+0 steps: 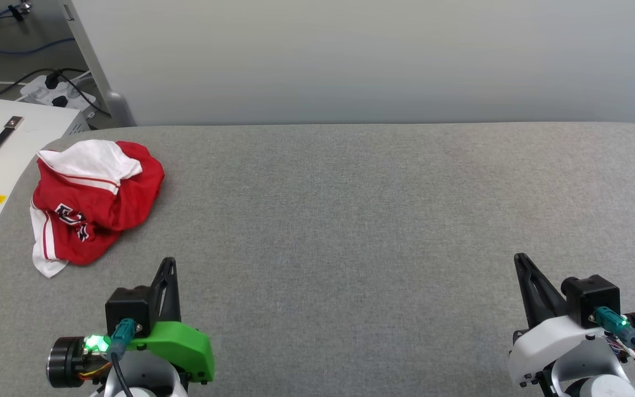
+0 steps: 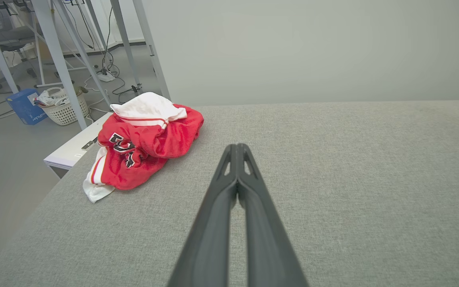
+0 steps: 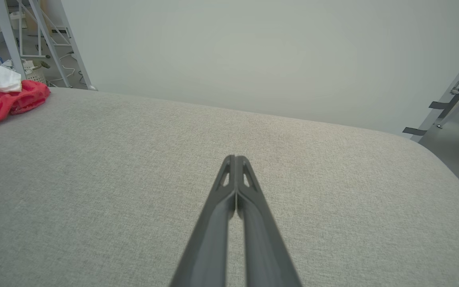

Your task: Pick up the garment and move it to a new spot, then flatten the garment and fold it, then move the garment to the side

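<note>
Now: my left claw [image 1: 169, 264] fingers pressed together, gripping nothing, above grey table [image 1: 350, 220] near its front left. My right claw [image 1: 521, 259] likewise closed, empty, near table's front right. Crumpled red-white garment [image 1: 97, 204] heaped at table's far left corner, apart from both claws.

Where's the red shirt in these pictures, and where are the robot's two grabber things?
the garment [image 1: 133, 201]: head view, on its crumpled red body.
left gripper [image 2: 237, 146]: left wrist view, where its two fingertips meet.
right gripper [image 3: 235, 158]: right wrist view, where its two fingertips meet.
</note>
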Motion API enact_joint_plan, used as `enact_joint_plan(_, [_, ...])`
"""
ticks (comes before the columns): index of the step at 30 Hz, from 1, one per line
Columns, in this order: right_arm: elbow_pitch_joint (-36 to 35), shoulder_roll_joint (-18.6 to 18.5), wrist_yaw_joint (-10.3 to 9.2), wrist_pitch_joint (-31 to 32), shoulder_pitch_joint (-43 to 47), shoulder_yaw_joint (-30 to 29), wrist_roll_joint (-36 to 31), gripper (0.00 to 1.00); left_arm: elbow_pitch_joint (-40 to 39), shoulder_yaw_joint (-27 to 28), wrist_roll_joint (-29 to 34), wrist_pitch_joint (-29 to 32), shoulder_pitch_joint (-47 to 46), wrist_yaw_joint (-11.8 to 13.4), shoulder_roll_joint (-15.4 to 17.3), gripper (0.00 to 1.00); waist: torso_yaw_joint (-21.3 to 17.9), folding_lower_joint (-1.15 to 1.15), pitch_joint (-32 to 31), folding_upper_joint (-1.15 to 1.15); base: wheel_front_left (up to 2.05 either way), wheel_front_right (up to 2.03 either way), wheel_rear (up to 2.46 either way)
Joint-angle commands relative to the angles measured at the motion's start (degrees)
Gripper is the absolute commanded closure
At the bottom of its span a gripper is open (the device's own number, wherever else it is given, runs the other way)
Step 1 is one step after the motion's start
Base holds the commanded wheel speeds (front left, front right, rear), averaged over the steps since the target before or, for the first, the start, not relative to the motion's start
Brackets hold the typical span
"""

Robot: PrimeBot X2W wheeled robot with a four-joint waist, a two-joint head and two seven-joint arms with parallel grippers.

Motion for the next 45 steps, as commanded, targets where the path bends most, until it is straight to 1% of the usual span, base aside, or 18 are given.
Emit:
enact_joint_plan(1, [-0.28,0.1,-0.05,0.15,-0.94,-0.15,-0.55,1.0,-0.15,0.08,0.49,-0.04,-0.96,-0.23,-0.25,1.0,0.0,0.0,0.0,0.0,0.0,0.0,0.0])
enact_joint_plan(25, [-0.28,0.1,-0.05,0.15,-0.94,-0.15,-0.55,1.0,-0.15,0.08,0.49,-0.04,-0.96,-0.23,-0.25,1.0,0.0,0.0,0.0,0.0,0.0,0.0,0.0])
enact_joint_plan(26, [0.0,0.0,0.0,-0.02,0.0,-0.01,0.01,0.0,-0.01,0.0,-0.01,-0.02,0.0,0.01,0.0,0.0,0.0,0.0,0.0,0.0,0.0,0.0,0.0])
enact_joint_plan(45, [-1.51,0.01,-0.01,-1.88,-0.28,-0.83,2.73,0.0,-0.56,-0.02,-1.59,-1.9,-0.11,0.44,-0.02,0.0,-0.01,0.0,0.28,0.0,0.0,0.0,0.0])
